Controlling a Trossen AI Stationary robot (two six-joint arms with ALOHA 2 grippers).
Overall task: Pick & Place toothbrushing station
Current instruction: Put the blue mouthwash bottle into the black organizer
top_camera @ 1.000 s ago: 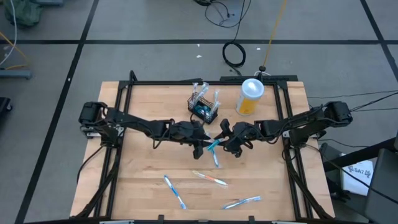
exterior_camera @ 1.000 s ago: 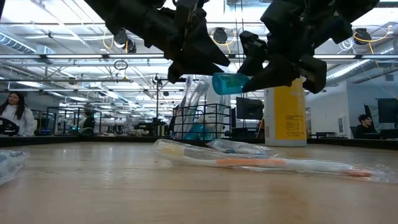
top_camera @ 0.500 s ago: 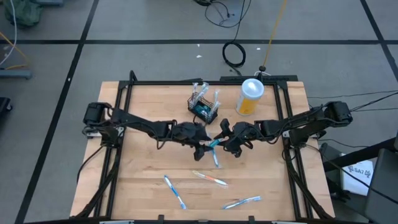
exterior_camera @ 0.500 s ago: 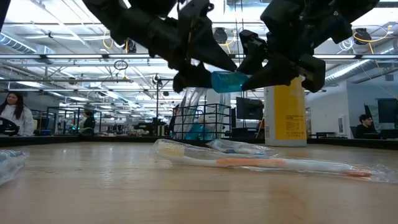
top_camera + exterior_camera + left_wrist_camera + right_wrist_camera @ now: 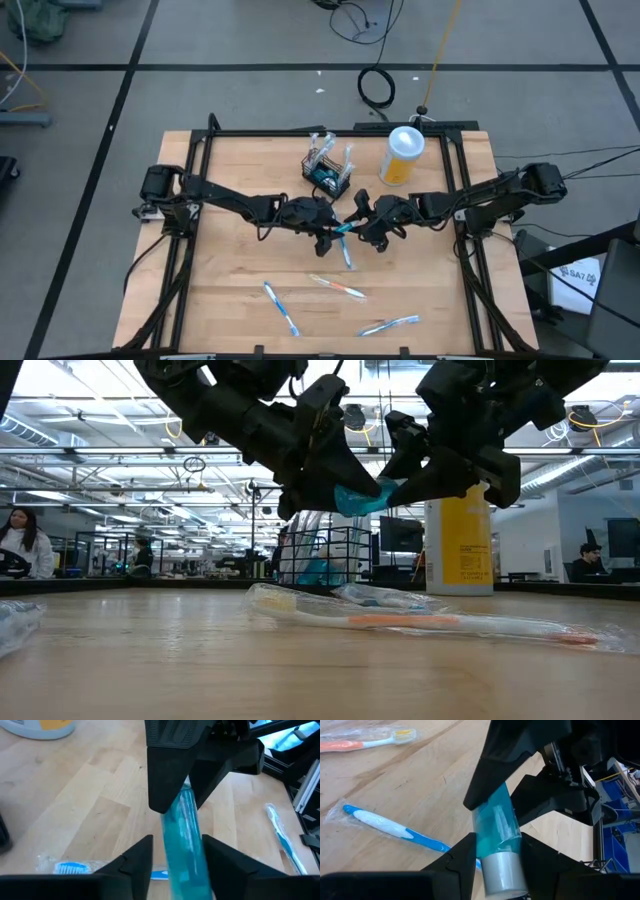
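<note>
A teal toothpaste tube point(image 5: 345, 228) with a silver cap point(image 5: 504, 872) hangs above the table's middle between my two grippers. My right gripper point(image 5: 357, 224) is shut on its cap end. My left gripper point(image 5: 333, 233) comes from the opposite side and has its fingers around the tube's flat end point(image 5: 182, 840). The toothbrushing station, a black wire basket point(image 5: 327, 173) with wrapped brushes standing in it, rests on the table just beyond the grippers. My left gripper has the tube's flat end point(image 5: 181, 857) between its two fingers, coming from the table's left and slanting down, fingers along the tube. The tube is clear of the table. My right gripper pinches the tube just above its cap point(image 5: 492, 845) between its two fingers, coming from the table's right and slanting down, fingers along the tube. The tube sticks out past the fingertips toward the left gripper, lifted clear.
A yellow cup with a white lid point(image 5: 403, 155) stands at the back right. Wrapped toothbrushes lie on the table below and in front of the grippers: a blue one point(image 5: 346, 252), an orange one point(image 5: 338, 287), and others point(image 5: 281, 308) point(image 5: 390, 325) near the front edge.
My left gripper has moved toward the right gripper and a little down, and its fingers now stand around the tube's free end. That end has tipped slightly downward. The right gripper has kept still with the tube.
</note>
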